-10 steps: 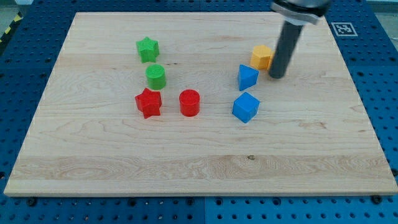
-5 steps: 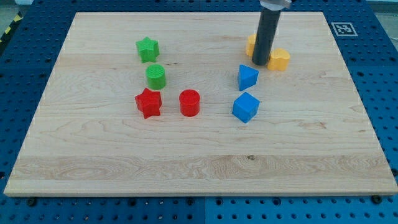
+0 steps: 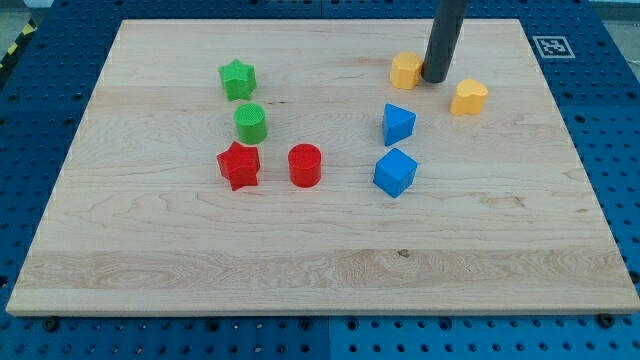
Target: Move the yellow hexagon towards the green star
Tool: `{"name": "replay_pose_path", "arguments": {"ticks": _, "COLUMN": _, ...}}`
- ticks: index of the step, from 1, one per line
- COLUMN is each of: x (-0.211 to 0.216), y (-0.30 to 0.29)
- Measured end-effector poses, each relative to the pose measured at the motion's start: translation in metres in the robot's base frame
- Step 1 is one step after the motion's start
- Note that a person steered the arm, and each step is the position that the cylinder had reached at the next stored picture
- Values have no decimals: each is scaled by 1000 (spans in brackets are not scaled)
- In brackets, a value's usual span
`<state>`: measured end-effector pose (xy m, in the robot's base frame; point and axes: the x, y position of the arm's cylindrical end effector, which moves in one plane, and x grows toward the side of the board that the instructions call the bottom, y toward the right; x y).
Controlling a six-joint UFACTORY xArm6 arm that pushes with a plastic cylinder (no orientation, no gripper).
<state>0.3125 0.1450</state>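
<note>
My tip (image 3: 435, 80) is touching the yellow hexagon (image 3: 405, 71) at its 3 o'clock side; no claw is showing.

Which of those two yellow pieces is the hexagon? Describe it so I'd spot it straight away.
Look at the wooden board, toward the view's top right, where the dark rod comes down. The yellow hexagon sits right beside my tip, on its left in the view. The other yellow block, with a rounded, notched shape, lies apart on the tip's right and lower.
</note>
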Motion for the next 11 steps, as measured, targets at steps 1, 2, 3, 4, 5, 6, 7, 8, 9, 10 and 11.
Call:
{"name": "replay_pose_path", "arguments": {"ticks": 1, "x": -1, "y": -12}}
{"name": "replay_pose_path", "arguments": {"ticks": 2, "x": -1, "y": -32}}
{"name": "replay_pose_path", "arguments": {"ticks": 3, "x": -22, "y": -42}}
{"name": "replay_pose_path", "arguments": {"ticks": 4, "x": -34, "y": -47}}
{"name": "replay_pose_path", "arguments": {"ticks": 5, "x": -29, "y": -60}}
{"name": "replay_pose_path", "arguments": {"ticks": 6, "x": -27, "y": -75}}
{"name": "replay_pose_path", "arguments": {"ticks": 7, "x": -25, "y": -73}}
{"name": "replay_pose_path", "arguments": {"ticks": 8, "x": -22, "y": -58}}
{"name": "replay_pose_path", "arguments": {"ticks": 9, "x": -10, "y": -56}}
{"name": "replay_pose_path", "arguments": {"ticks": 10, "x": -4, "y": -69}}
{"name": "replay_pose_path", "arguments": {"ticks": 11, "x": -2, "y": -88}}
